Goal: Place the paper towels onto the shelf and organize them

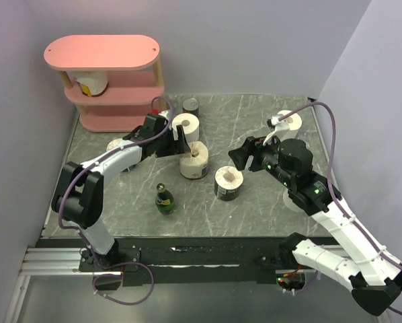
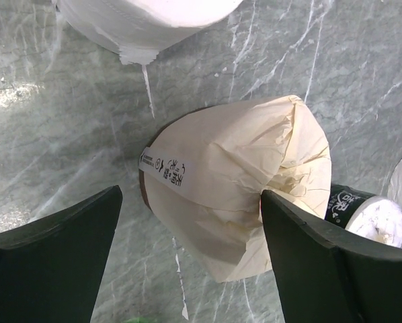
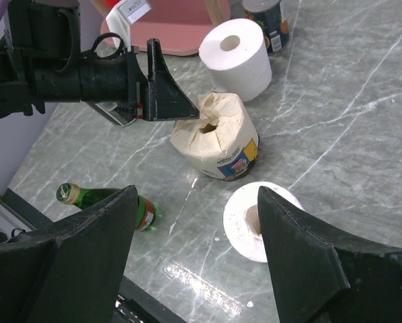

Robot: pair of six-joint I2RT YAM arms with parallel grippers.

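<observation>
Shelf (image 1: 101,52) — one roll (image 1: 93,84) on middle tier, other rolls (image 1: 194,160) on table (image 1: 255,124)

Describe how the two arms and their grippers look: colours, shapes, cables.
The left arm and right arm have white links and black joints, each trailed by a purple cable. Small green lights dot the right arm. The left gripper and right gripper each carry two black wedge-shaped fingers.

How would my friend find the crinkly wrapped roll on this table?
Start at the pink shelf in the far left corner, then look toward the middle of the table. The cream roll stands right before the open left gripper. Unlike the white roll behind it, it wears crinkled paper.
</observation>
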